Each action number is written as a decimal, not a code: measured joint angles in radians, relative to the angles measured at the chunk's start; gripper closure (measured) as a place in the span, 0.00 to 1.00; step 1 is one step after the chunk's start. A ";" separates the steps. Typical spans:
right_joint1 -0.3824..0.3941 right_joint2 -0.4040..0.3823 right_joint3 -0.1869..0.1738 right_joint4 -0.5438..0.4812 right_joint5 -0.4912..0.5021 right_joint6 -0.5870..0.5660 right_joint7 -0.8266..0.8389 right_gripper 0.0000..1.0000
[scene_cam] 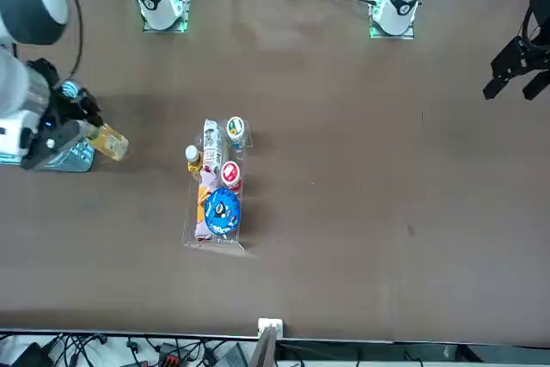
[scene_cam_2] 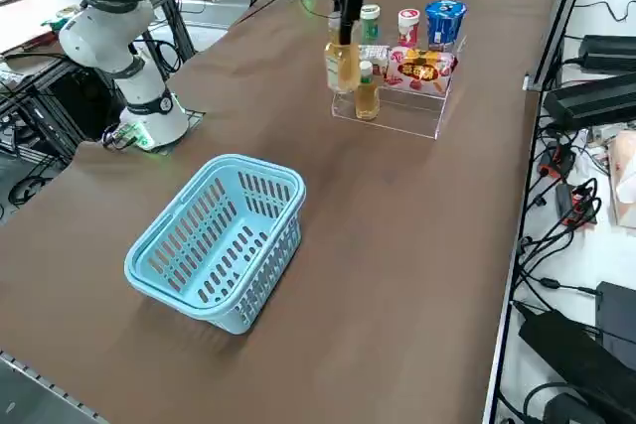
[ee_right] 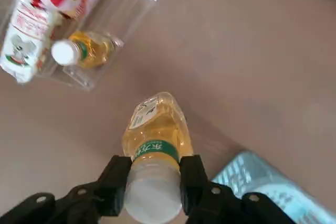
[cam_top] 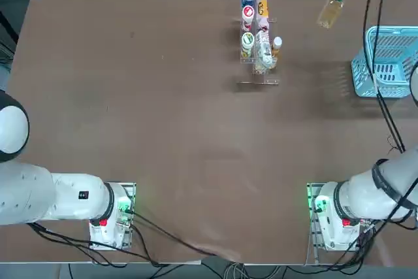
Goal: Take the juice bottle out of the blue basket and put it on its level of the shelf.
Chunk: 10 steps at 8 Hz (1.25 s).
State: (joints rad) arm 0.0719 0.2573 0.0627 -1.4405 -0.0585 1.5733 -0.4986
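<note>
Your right tool grips the juice bottle near its cap, held up off the table between basket and shelf, so you are likely mid-carry; next, align it over its level, seemingly beside the similar bottle.

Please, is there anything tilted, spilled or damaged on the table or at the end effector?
Only the juice bottle stands out: it hangs slanted from the right end effector, gripped near its cap, still upright in general. I see no spill or damage; the basket sits flat.
</note>
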 joint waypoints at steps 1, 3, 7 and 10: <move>0.027 0.015 0.000 0.000 0.000 0.028 -0.020 0.47; 0.054 0.053 0.000 0.000 0.000 0.088 -0.081 0.47; 0.087 0.142 -0.001 0.000 0.000 0.208 -0.107 0.47; 0.134 0.189 -0.002 0.002 0.000 0.330 -0.107 0.47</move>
State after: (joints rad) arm 0.2060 0.4463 0.0612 -1.4388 -0.0585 1.9030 -0.6052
